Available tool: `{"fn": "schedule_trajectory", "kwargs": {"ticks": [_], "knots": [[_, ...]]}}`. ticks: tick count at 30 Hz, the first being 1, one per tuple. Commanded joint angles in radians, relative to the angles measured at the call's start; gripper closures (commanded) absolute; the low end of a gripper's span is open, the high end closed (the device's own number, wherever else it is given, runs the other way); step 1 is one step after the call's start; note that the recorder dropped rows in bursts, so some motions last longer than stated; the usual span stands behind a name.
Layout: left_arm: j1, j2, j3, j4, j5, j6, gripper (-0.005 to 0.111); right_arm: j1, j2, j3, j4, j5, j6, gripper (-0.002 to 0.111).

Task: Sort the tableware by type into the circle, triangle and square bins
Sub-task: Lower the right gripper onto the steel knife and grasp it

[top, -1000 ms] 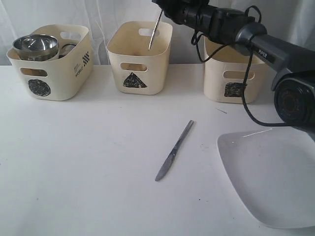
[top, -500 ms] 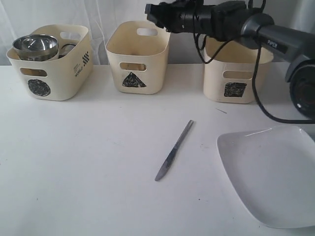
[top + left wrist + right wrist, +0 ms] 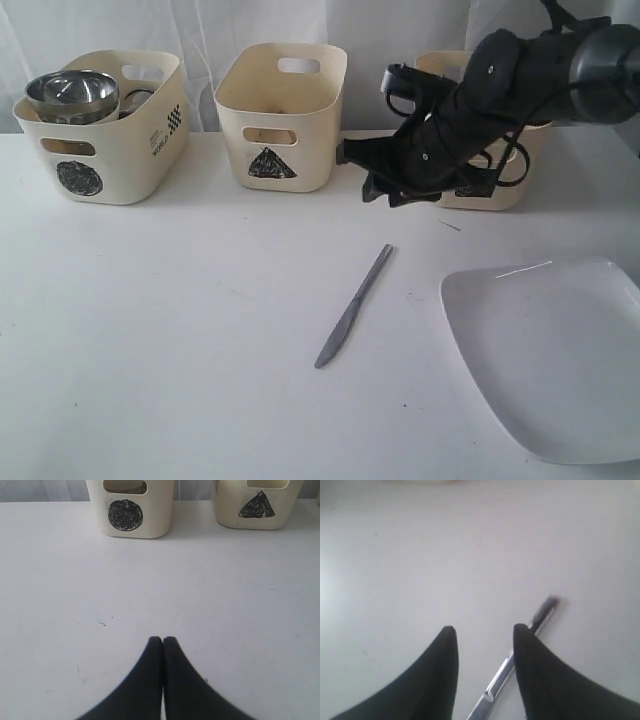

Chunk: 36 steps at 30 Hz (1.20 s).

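Right arm (image 3: 500,90) is folded low across the front of the square bin (image 3: 445,65) at the back edge. The right gripper (image 3: 352,172) tilts toward the counter, fingers spread, nothing between them. The metal knife (image 3: 353,306) lies loose mid-counter just forward of those tips, blade toward the front edge. The left gripper (image 3: 162,642) hangs over bare counter, fingers pressed together, empty. The circle bin (image 3: 100,150) sits at the back left corner holding the shiny steel bowl (image 3: 72,92). The triangle bin (image 3: 285,120) is mid back edge, the large white square plate (image 3: 550,350) at the front right corner.
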Motion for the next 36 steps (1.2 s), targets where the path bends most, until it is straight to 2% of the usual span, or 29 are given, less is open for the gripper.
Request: {"fn": "schedule_trajectory", "kwargs": {"ticks": [1, 8, 13, 25, 36], "knots": [[-0.006, -0.004, 0.004, -0.005, 0.002, -0.001, 0.107, 0.079, -0.094, 0.104, -0.224, 0.004, 0.357, 0.073], [-0.006, -0.004, 0.004, -0.005, 0.002, -0.001, 0.107, 0.203, -0.086, 0.118, -0.596, 0.074, 0.815, 0.073], [-0.006, -0.004, 0.004, -0.005, 0.002, -0.001, 0.107, 0.227, -0.041, 0.079, -0.694, 0.156, 1.063, 0.073], [-0.006, -0.004, 0.004, -0.005, 0.002, -0.001, 0.107, 0.277, 0.16, -0.198, -0.681, 0.365, 1.072, 0.073], [-0.006, -0.004, 0.004, -0.005, 0.002, -0.001, 0.107, 0.239, 0.237, -0.246, -0.637, 0.373, 1.039, 0.073]]}}
